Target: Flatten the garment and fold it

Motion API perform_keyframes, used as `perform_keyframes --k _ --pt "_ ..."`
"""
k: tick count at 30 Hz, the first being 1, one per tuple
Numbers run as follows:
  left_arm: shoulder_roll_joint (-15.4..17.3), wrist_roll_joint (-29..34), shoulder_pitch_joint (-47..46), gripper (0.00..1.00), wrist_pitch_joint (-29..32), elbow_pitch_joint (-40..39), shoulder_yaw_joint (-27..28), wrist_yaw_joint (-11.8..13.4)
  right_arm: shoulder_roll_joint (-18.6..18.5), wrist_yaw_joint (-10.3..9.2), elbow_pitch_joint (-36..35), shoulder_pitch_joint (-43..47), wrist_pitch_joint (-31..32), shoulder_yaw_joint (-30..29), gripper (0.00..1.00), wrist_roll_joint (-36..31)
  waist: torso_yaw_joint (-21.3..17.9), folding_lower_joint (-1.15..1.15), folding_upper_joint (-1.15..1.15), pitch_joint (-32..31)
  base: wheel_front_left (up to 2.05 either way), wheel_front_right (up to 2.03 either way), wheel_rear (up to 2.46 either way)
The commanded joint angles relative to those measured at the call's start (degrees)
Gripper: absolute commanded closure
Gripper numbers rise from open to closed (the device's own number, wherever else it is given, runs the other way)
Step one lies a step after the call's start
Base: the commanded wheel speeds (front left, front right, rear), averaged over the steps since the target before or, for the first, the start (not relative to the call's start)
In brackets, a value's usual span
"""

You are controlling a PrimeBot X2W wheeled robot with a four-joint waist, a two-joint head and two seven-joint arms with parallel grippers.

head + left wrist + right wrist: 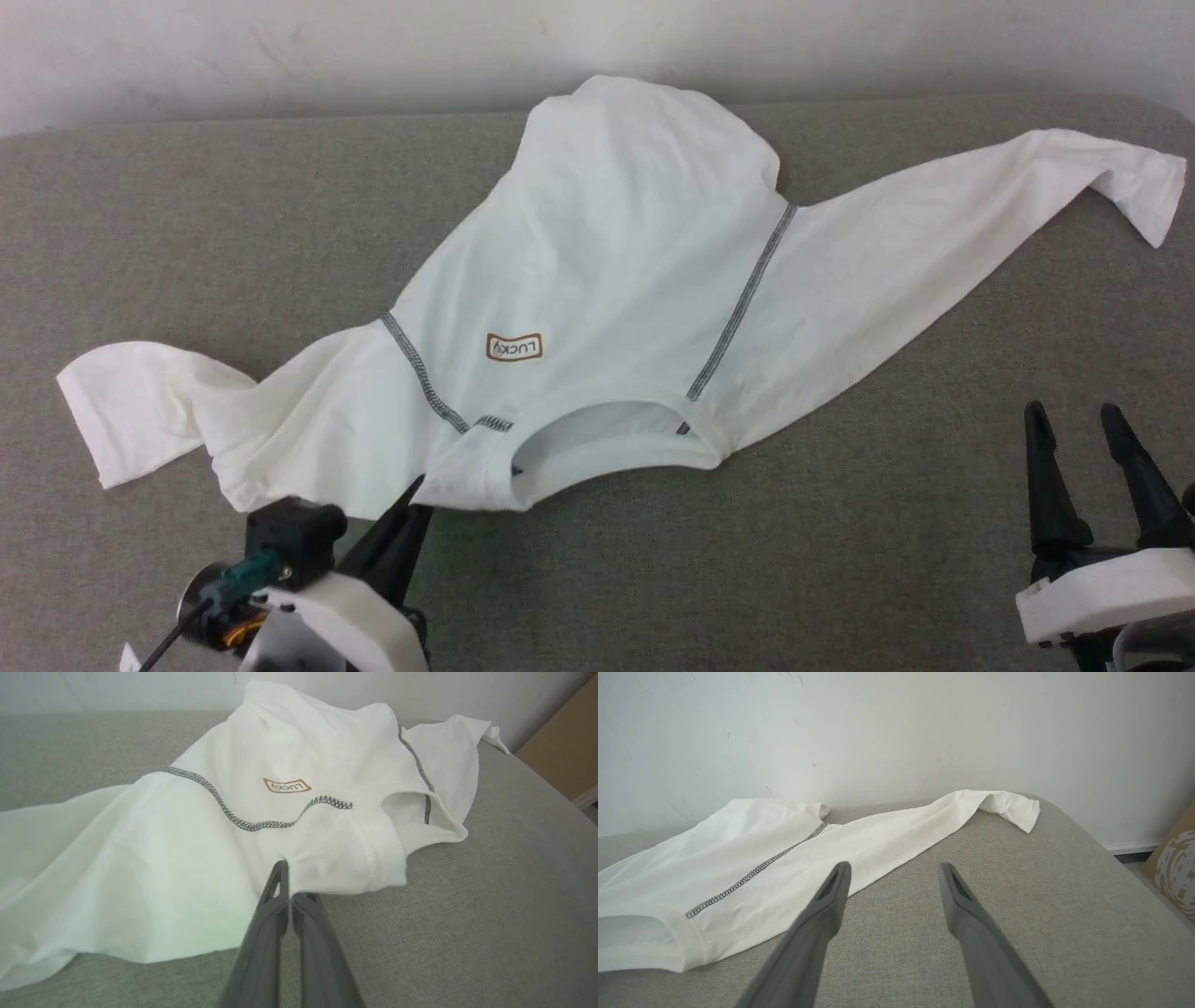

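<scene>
The white garment (pixel 607 280) lies spread and rumpled on the grey padded surface (pixel 840 560), its neck opening (pixel 597 434) toward me. Dark dashed stitching runs along both shoulder seams, and a small brown label (pixel 513 347) sits between them. One sleeve (pixel 980 233) stretches to the far right; the other (pixel 131 401) bunches at the left. My left gripper (pixel 417 492) is shut on the garment's (pixel 187 849) near edge beside the collar, one finger on top of the cloth (pixel 285 882). My right gripper (pixel 1074 420) stands open over bare surface, right of the garment (pixel 738 858), with nothing between its fingers (pixel 894 872).
A pale wall (pixel 373 47) rises directly behind the surface, and the garment's far end leans against it. The surface's rounded right edge (pixel 1111 858) drops off toward the floor, where a brown cardboard box (pixel 1176 868) stands. Bare grey padding lies in front of the garment.
</scene>
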Motion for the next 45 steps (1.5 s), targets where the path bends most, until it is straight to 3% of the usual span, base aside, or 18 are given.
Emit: perform_keyframes --k 1,8,16,24,34,44,45 --pt "0.61 -0.59 1.64 1.00 0.04 -0.87 0.80 0.79 0.09 -0.04 0.23 0.68 0.24 0.02 0.00 0.33 0.73 0.00 0.00 -0.97 0.00 0.00 0.00" --pt "1.87 -1.63 6.96 1.00 0.08 -4.86 2.12 2.29 0.09 -0.04 0.86 2.75 4.21 0.96 0.00 -0.47 2.40 0.00 0.00 -2.35 0.00 0.00 0.00" --pt "0.93 -0.72 2.72 1.00 0.16 -4.79 -0.30 0.90 -0.39 -0.04 -0.02 -2.47 19.91 8.00 0.00 -4.25 3.61 0.00 0.00 0.29 0.00 0.00 0.00" --pt "-0.05 -0.23 -1.49 1.00 -0.51 -2.89 -2.36 -0.85 -0.33 -0.04 4.91 -9.51 31.06 6.64 0.00 -1.04 6.04 0.00 0.00 3.39 0.00 0.00 0.00" --pt "-0.75 -0.25 -4.40 1.00 -1.26 -1.60 -3.54 -1.70 -0.12 -0.04 9.51 -13.98 32.93 4.95 0.00 -1.63 9.40 0.00 0.00 7.74 0.00 0.00 0.00" --pt "-1.74 -0.53 -6.99 1.00 -2.22 0.95 -4.92 -2.53 -0.16 -0.04 13.03 -18.46 32.34 7.63 0.00 -2.66 10.96 0.00 0.00 10.02 0.00 0.00 0.00" --pt "-1.83 -0.56 -7.20 1.00 -2.32 1.24 -5.02 -2.58 -0.15 -0.04 13.40 -18.94 31.77 7.63 0.19 -2.67 10.99 0.00 0.00 10.07 0.00 0.00 0.00"
